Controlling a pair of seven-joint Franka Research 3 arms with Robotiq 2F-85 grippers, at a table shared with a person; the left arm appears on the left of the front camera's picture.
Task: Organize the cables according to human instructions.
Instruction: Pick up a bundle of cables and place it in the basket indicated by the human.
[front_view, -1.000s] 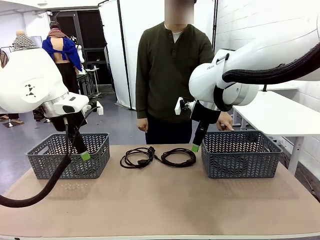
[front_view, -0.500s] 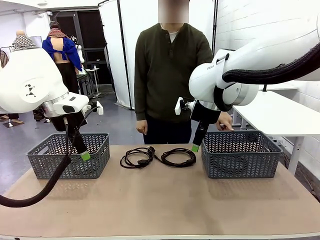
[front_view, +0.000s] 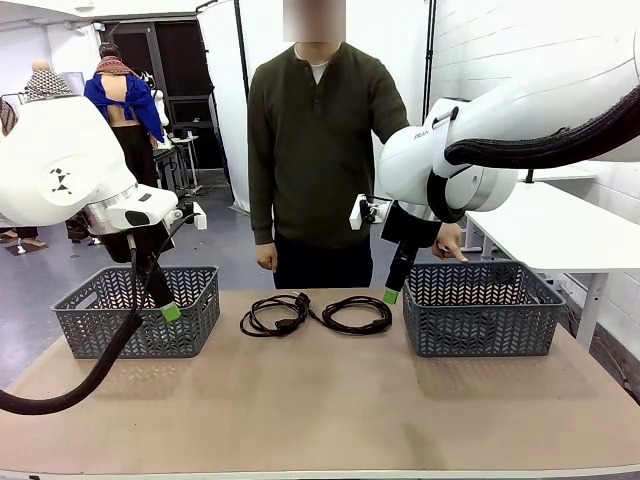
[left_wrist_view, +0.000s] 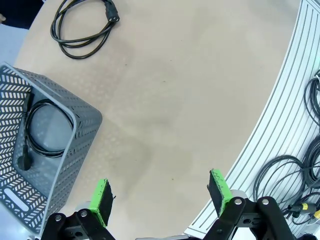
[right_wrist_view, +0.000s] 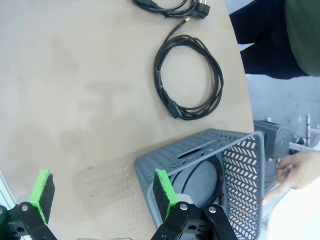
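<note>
Desk seen across to the person, who has shifted toward the left of the frame over the last second. One hand stays at the far rim of the right basket, upper right of centre. Both arms, both baskets and all the cables lie as they did. The change is therefore one of stance only, and the hand at that rim probably marks where the next cable should go.

Left basket, at the left of the frame, already holds one coiled cable; the right basket holds another. Two cables remain on the bare desk between the baskets, near its far edge and just beside each other: the left coil and the right coil. Each is a flattened loop with its long axis running left to right in the front frame. The left coil's plugs point toward its neighbour.

Left end effector hangs beside the left basket with its green pads wide apart and holding nothing. Right end effector hangs at the near corner of the right basket, likewise spread and empty
</note>
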